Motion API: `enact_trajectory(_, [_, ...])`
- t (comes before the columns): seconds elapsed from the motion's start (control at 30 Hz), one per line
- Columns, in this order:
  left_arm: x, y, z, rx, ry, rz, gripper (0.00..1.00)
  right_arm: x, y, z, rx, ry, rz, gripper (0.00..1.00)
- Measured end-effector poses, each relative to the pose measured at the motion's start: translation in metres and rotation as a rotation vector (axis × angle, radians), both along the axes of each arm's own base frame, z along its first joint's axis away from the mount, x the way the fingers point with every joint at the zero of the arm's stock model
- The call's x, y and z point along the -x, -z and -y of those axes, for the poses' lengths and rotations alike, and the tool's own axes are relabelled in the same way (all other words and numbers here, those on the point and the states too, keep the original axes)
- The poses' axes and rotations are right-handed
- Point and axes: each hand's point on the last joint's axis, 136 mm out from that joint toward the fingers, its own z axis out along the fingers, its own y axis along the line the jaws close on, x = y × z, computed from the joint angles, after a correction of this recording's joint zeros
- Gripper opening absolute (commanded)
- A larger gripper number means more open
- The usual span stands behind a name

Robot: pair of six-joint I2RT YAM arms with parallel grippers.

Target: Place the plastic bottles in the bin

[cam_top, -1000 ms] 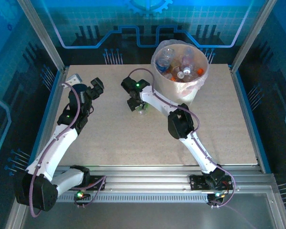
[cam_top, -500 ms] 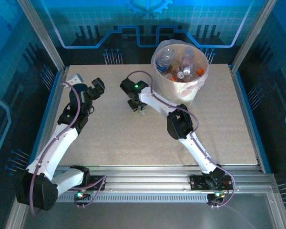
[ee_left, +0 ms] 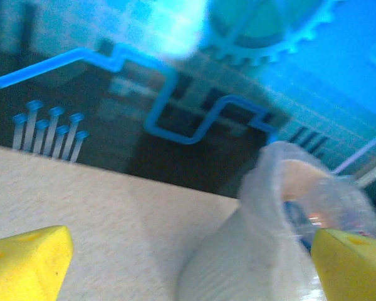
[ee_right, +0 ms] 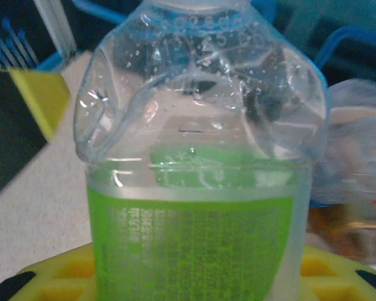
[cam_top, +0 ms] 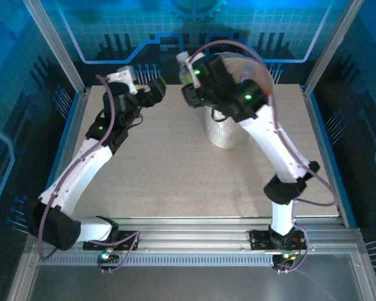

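top external: right arm arched high over the table (cam_top: 163, 182), right gripper (cam_top: 189, 80) up at the far side, just left of the bin (cam_top: 226, 133). its fingers are closed on a small clear bottle (cam_top: 185, 66), which stands roughly upright with a pale cap (cam_top: 182, 57) on top. bottle is in the air, beside the bin's left rim, not inside it. much of the bin's mouth is hidden by the arm; ribbed white side shows below.

left gripper (cam_top: 155, 91) hovers near the far-left of the table, pointed toward the bin, close to the right gripper but apart from it.

left wrist: yellow fingers (ee_left: 26, 260) spread wide, nothing between them. bin (ee_left: 238, 266) ahead and to the right, translucent bag (ee_left: 272, 166) folded over its rim. view is blurred.

right wrist: bottle (ee_right: 200, 125) seen close, dented clear shoulder, green label (ee_right: 194, 244) around the lower body, seated between yellow pads (ee_right: 56, 276). blurred bag and something orange at right, behind it.
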Motion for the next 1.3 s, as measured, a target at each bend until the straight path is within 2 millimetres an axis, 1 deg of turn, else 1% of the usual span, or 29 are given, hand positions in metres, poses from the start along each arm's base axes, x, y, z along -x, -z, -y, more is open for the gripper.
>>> enact_trajectory(0.07, [-0.009, -0.013, 0.022, -0.014, 0.048, 0.028, 0.99, -0.002, -0.016, 0.019, -0.024, 0.042, 0.035, 0.41])
enact_trajectory(0.1, [-0.013, -0.017, 0.033, -0.018, 0.069, 0.037, 0.99, -0.006, -0.021, 0.029, -0.036, 0.07, 0.044, 0.41])
enact_trajectory(0.17, [-0.024, -0.021, 0.052, -0.032, 0.105, 0.048, 0.99, -0.017, -0.021, 0.045, -0.051, 0.123, 0.044, 0.41])
enact_trajectory(0.27, [-0.042, -0.021, 0.077, -0.059, 0.143, 0.054, 0.99, -0.04, -0.011, 0.073, -0.074, 0.213, 0.013, 0.41])
enact_trajectory(0.4, [-0.067, -0.016, 0.107, -0.101, 0.183, 0.058, 0.99, -0.065, 0.004, 0.101, -0.107, 0.308, -0.03, 0.42])
enact_trajectory(0.5, [-0.081, -0.011, 0.128, -0.135, 0.213, 0.059, 0.98, -0.078, 0.017, 0.109, -0.123, 0.342, -0.064, 0.43])
enact_trajectory(0.6, [-0.089, -0.006, 0.144, -0.163, 0.24, 0.052, 0.95, -0.089, 0.032, 0.112, -0.136, 0.358, -0.102, 0.43])
enact_trajectory(0.73, [-0.095, 0.001, 0.153, -0.187, 0.252, 0.045, 0.88, -0.104, 0.052, 0.119, -0.154, 0.385, -0.154, 0.44])
enact_trajectory(0.83, [-0.1, 0.004, 0.156, -0.2, 0.255, 0.043, 0.83, -0.115, 0.067, 0.124, -0.166, 0.409, -0.191, 0.53])
enact_trajectory(0.93, [-0.105, 0.01, 0.159, -0.208, 0.257, 0.032, 0.78, -0.122, 0.079, 0.127, -0.179, 0.428, -0.22, 0.66])
enact_trajectory(1.0, [-0.108, 0.014, 0.161, -0.212, 0.258, 0.024, 0.73, -0.124, 0.083, 0.126, -0.188, 0.425, -0.235, 0.73])
enact_trajectory(1.07, [-0.111, 0.015, 0.163, -0.213, 0.258, 0.023, 0.71, -0.124, 0.082, 0.125, -0.198, 0.416, -0.236, 0.77])
enact_trajectory(1.17, [-0.118, 0.011, 0.166, -0.209, 0.256, 0.034, 0.67, -0.124, 0.074, 0.129, -0.205, 0.42, -0.221, 0.8])
enact_trajectory(1.3, [-0.127, 0.006, 0.171, -0.212, 0.257, 0.053, 0.6, -0.125, 0.069, 0.133, -0.211, 0.422, -0.207, 0.81])
